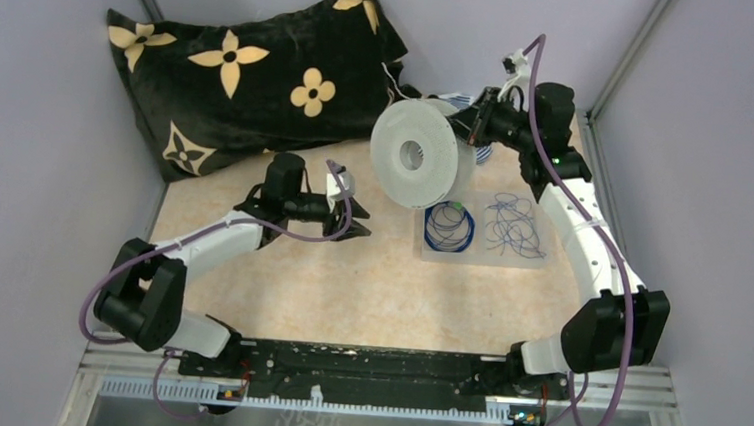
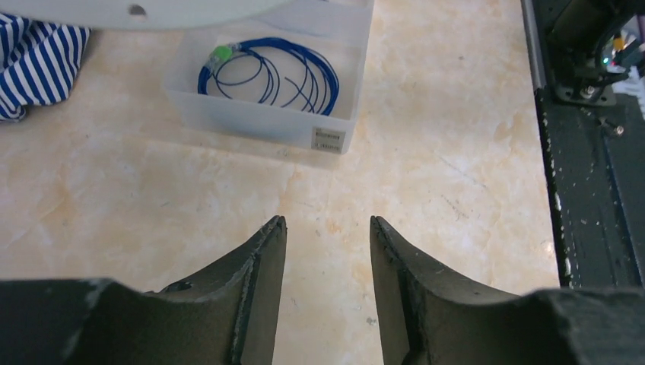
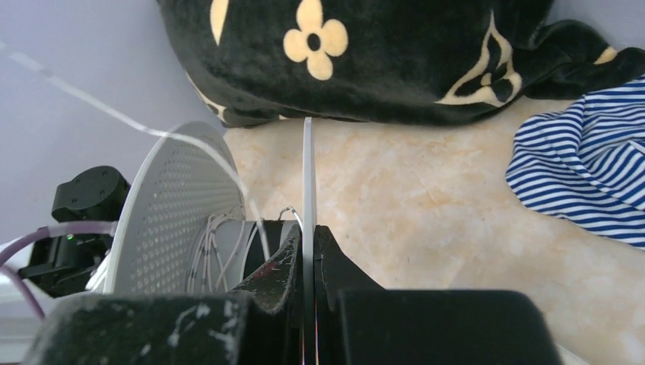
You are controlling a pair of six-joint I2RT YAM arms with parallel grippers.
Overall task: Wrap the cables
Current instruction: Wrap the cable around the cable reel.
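Observation:
A blue cable coil [image 1: 449, 227] with a green bit [image 2: 221, 54] lies in a translucent tray [image 1: 480, 258]; a loose blue tangle [image 1: 514, 226] lies beside it in the same tray. In the left wrist view the coil [image 2: 268, 74] sits ahead of my left gripper [image 2: 327, 224], which is open and empty over bare table. From above, the left gripper [image 1: 360, 228] stands left of the tray. My right gripper [image 3: 308, 228] is shut on the thin flange of the pale spool [image 1: 419, 156], held on edge. Whitish wire [image 3: 217, 251] is wound on its hub.
A black cushion with tan flowers [image 1: 252, 74] fills the back left. A blue-striped cloth [image 3: 586, 175] lies behind the spool and shows in the left wrist view as the striped cloth [image 2: 34, 61]. The black base rail [image 1: 372, 363] runs along the near edge.

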